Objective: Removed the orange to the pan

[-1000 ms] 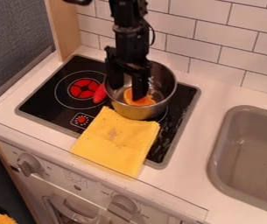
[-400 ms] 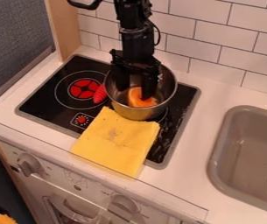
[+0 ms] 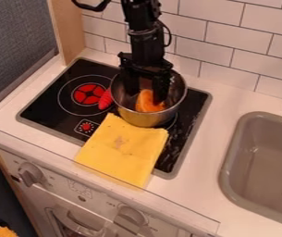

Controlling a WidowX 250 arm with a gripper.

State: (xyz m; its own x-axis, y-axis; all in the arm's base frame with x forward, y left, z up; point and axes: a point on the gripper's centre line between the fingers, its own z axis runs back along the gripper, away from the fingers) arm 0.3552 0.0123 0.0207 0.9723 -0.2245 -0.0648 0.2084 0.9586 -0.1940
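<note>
The black gripper point(image 3: 146, 96) hangs down inside the metal pot point(image 3: 144, 118) on the stove. Its two fingers stand apart, one near the pot's left inner wall and the other toward the right. The orange piece point(image 3: 148, 102) lies in the pot between and slightly in front of them, close to the right finger. Whether that finger touches it, I cannot tell. Part of the orange's back is hidden.
Beside the pot on the left lies a red object point(image 3: 105, 99). A yellow cloth point(image 3: 123, 148) covers the front of the black stovetop point(image 3: 50, 102). A grey sink point(image 3: 254, 157) is at the right, and a tiled wall point(image 3: 236, 37) rises behind.
The gripper has shifted a little to the right inside the pot, its fingers still apart. The orange piece has turned and now shows taller between the fingers.
</note>
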